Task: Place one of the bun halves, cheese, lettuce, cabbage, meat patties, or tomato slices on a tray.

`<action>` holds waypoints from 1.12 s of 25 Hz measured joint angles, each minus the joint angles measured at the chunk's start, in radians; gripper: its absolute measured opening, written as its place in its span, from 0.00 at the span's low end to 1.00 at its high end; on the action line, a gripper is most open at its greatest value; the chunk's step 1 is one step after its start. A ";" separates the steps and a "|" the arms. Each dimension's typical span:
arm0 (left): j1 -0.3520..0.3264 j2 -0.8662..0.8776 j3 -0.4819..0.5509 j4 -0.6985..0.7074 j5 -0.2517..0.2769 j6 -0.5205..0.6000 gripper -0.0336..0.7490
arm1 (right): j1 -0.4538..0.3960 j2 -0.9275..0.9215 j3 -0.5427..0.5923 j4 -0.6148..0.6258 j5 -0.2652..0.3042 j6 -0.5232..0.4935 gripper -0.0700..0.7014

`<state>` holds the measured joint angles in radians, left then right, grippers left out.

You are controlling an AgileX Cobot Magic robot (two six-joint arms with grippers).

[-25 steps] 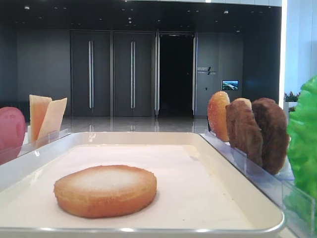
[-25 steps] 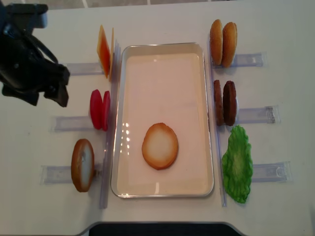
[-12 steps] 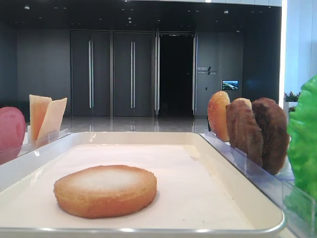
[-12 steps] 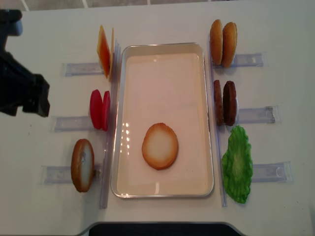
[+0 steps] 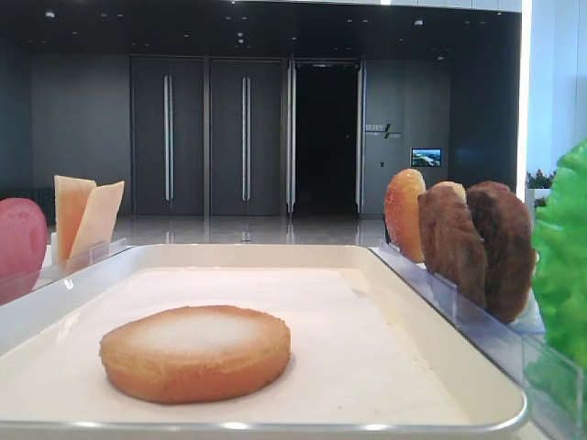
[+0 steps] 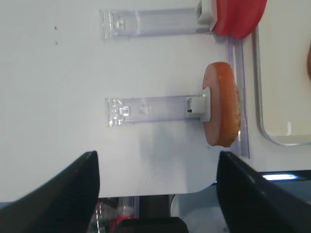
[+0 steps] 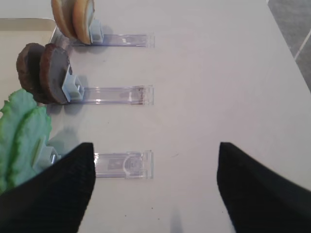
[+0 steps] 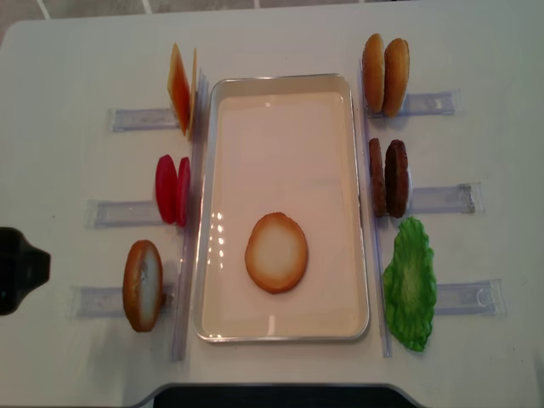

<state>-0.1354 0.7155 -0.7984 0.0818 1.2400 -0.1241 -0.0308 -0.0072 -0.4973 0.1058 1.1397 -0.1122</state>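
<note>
On white table (image 8: 280, 34), tray (image 8: 284, 81), perhaps dark doors (image 5: 206, 137) behind

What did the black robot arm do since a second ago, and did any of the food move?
The left arm slid along the table's left side, from the far corner beside the cheese toward the near edge, and now only its tip shows beside the bun half in the rack. It took hold of nothing; the left gripper stands open and empty. The bun half on the tray, the tray and the other food stayed put.

A round bun half (image 8: 276, 252) lies flat, pale cut face up, on the cream tray (image 8: 212, 204), near its front end.
</note>
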 joint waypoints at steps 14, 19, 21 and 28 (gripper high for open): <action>0.000 -0.497 0.001 0.033 0.020 0.049 0.76 | 0.000 0.000 0.000 0.000 0.000 0.000 0.77; 0.000 -0.585 0.001 0.032 0.021 0.049 0.75 | 0.000 0.000 0.000 0.000 0.000 0.000 0.77; 0.000 -0.607 0.006 0.032 0.021 0.050 0.75 | 0.000 0.000 0.000 0.000 0.000 0.000 0.77; 0.000 -0.655 0.083 0.042 0.021 0.052 0.74 | 0.000 0.000 0.000 0.000 0.000 0.000 0.77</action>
<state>-0.1354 0.0610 -0.7155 0.1243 1.2608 -0.0720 -0.0308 -0.0072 -0.4973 0.1058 1.1397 -0.1122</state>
